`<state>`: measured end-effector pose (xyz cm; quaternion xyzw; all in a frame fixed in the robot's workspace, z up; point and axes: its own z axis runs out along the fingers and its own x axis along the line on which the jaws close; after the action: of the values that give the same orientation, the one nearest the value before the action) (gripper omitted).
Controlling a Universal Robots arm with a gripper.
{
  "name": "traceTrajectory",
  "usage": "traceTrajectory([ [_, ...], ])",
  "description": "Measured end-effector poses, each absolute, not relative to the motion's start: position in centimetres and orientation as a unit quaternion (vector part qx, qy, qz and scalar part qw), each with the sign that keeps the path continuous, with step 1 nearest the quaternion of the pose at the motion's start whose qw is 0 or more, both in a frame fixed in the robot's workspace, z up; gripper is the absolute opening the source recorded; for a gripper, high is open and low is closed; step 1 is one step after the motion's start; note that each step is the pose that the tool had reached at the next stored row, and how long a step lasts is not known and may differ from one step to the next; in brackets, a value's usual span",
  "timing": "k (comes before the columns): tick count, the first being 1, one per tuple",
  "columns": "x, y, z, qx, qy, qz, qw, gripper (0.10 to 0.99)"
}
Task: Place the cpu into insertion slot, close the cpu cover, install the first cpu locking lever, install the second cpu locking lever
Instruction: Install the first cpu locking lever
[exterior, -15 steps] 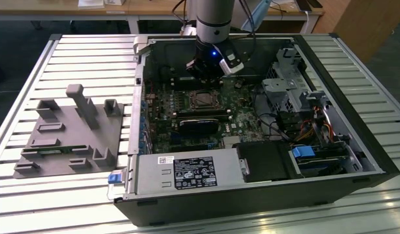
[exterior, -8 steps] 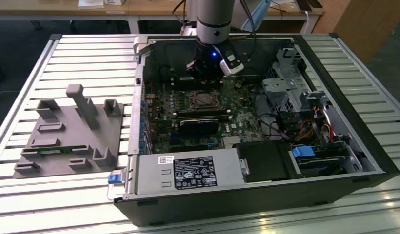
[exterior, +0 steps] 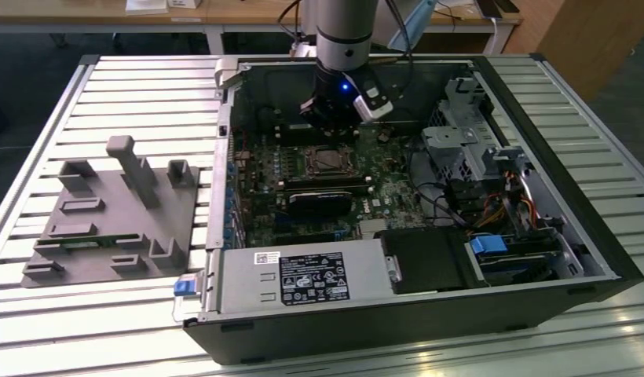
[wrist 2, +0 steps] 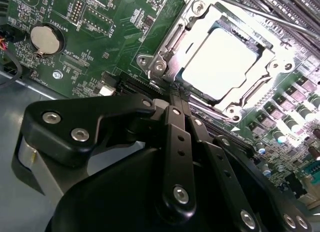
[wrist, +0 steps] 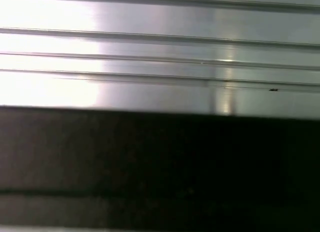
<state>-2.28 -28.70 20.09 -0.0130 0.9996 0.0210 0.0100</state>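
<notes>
The cpu [wrist 2: 222,59] lies flat in the insertion slot [exterior: 312,152], its silver top glaring bright in the second wrist view; in the exterior view the cpu [exterior: 328,162] sits mid-board inside the open computer case. The cpu cover [wrist 2: 172,39], a shiny metal frame, lies down around the chip. A thin metal lever rod [wrist 2: 265,14] runs along the socket's far side. My gripper [wrist 2: 176,96] has its black fingers pressed together with nothing between them, tips right at the near edge of the socket frame. The exterior view has the gripper [exterior: 324,132] hanging just above the socket, toward the case's back wall.
A black heatsink block [exterior: 320,203] sits just in front of the socket. The power supply [exterior: 301,279] fills the case's near side, and a drive cage [exterior: 459,141] with cables stands at the exterior view's right. A grey fixture [exterior: 112,212] rests on the slatted table [exterior: 112,78].
</notes>
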Motion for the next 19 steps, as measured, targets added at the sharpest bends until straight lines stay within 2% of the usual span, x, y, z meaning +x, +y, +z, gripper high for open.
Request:
traceTrajectory([
  [19,-2.20,-28.20,19.75,-0.013,1.000,0.012,0.010,0.106],
])
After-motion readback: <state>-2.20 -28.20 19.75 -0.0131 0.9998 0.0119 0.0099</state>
